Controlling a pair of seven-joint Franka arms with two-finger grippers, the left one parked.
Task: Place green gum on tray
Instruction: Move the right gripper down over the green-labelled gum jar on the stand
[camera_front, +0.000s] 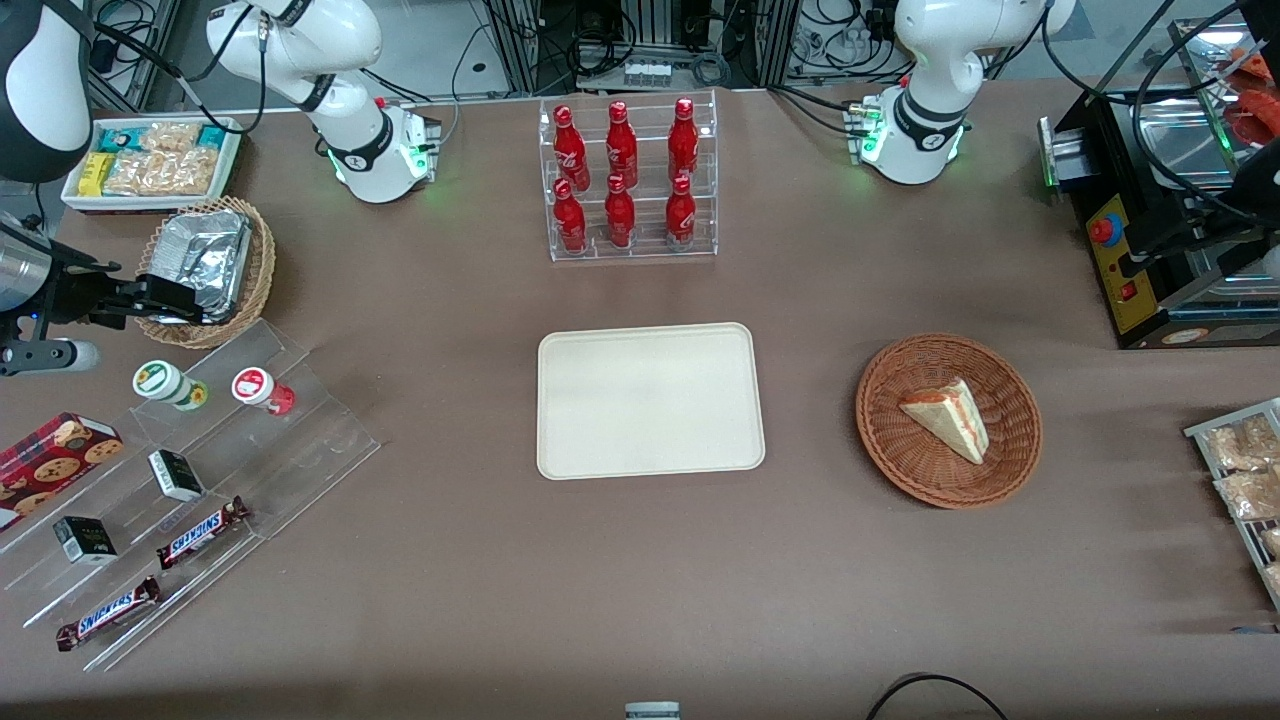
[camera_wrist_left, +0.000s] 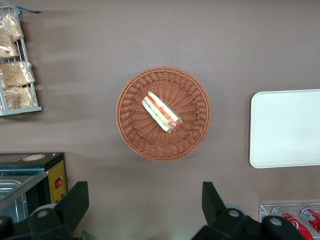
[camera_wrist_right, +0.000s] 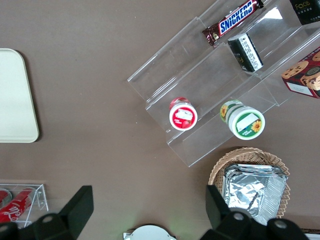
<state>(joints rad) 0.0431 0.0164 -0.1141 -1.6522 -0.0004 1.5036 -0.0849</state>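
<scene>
The green gum (camera_front: 165, 383) (camera_wrist_right: 245, 120), a small bottle with a white lid and a green label, stands on the top step of the clear stepped stand (camera_front: 290, 455) toward the working arm's end of the table. The cream tray (camera_front: 650, 400) (camera_wrist_right: 15, 95) lies flat mid-table with nothing on it. My gripper (camera_front: 180, 300) (camera_wrist_right: 148, 197) hangs open and holds nothing. It is over the rim of the foil-filled wicker basket (camera_front: 215, 260), a little farther from the front camera than the green gum and apart from it.
A red-lidded gum bottle (camera_front: 258, 388) (camera_wrist_right: 183, 114) stands beside the green one. The stand also holds Snickers bars (camera_front: 200, 532) and small dark boxes (camera_front: 176, 474). A cookie box (camera_front: 55, 450) lies next to it. A cola bottle rack (camera_front: 625, 180) and a sandwich basket (camera_front: 948, 420) flank the tray.
</scene>
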